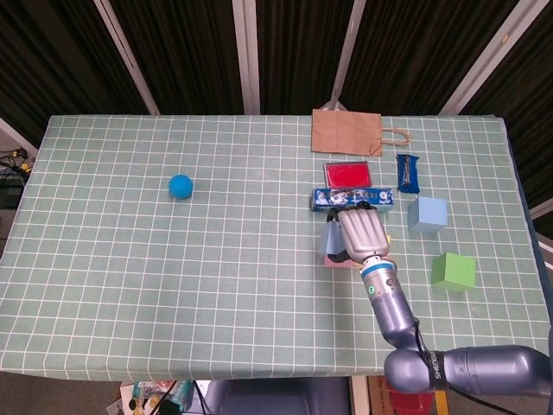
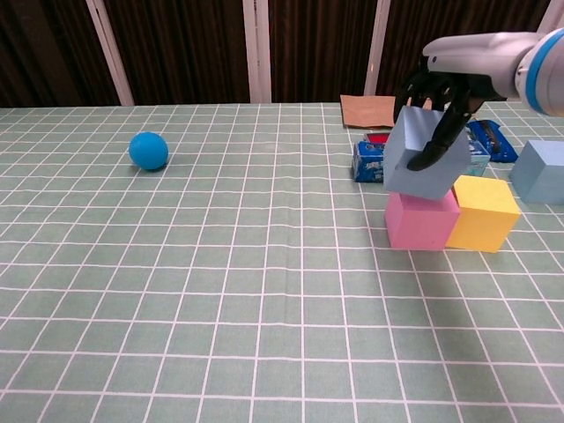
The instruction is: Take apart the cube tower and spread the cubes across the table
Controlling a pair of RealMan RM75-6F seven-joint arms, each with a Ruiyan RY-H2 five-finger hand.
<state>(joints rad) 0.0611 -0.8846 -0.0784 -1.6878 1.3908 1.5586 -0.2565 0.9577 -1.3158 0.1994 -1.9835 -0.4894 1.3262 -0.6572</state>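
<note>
A green checked counter (image 1: pixel 173 285) holds five cubes, seen from above and from chest height. The right hand (image 2: pixel 438 92) grips a grey-blue cube (image 2: pixel 425 159) from above, fingers (image 2: pixel 441 132) wrapped down its front and far sides. This cube is tilted, one corner pointing down toward the pink cube (image 2: pixel 421 220) below it, its top face leaning toward the camera; being a cube, it has no long axis. It seems lifted off the pink cube, though whether the low corner still touches is hard to tell. From above, the right hand (image 1: pixel 361 235) covers most of both cubes. A yellow cube (image 2: pixel 482 212) sits flush against the pink cube's right side, both flat on the counter. Further right stand one light blue cube (image 1: pixel 428 213) and one green cube (image 1: pixel 454 271), apart from each other. Behind the tower lie one blue packet (image 1: pixel 352 199), one red box (image 1: pixel 346 175), one dark blue wrapped bar (image 1: pixel 407 172) and one brown paper bag (image 1: pixel 347 131) lying flat. One blue ball (image 1: pixel 180 186) sits far off on the left side. The left hand is not visible in either view.
</note>
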